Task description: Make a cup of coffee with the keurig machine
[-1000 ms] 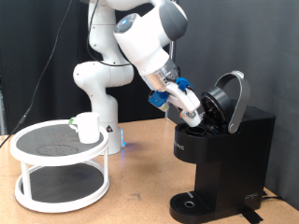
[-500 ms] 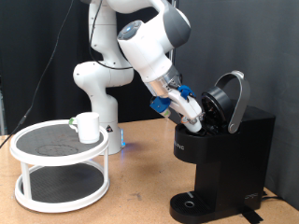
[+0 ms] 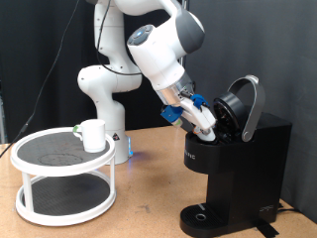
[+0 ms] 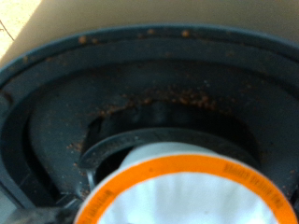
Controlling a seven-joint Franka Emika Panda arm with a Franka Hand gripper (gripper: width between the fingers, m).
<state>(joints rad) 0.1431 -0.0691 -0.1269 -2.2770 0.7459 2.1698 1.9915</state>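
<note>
Coffee machine (image 3: pixel 238 159) has its lid flipped up, with a white orange-rimmed pod (image 4: pixel 182 196) held just above the grounds-speckled chamber. The pincer (image 3: pixel 210 126) is right at that opening; it grips the pod. White cup (image 3: pixel 92 135) sits well apart on the round rack (image 3: pixel 63 177) on the table (image 3: pixel 149 213).

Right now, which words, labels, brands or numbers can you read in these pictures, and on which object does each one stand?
Machine: a small pale mark on its front near the top, too small to read.
Pod: white lid with an orange rim, no print that can be read.
Cup: plain white, no text.
Stand: no text.
End effector, at the machine's open top: no readable marking.
</note>
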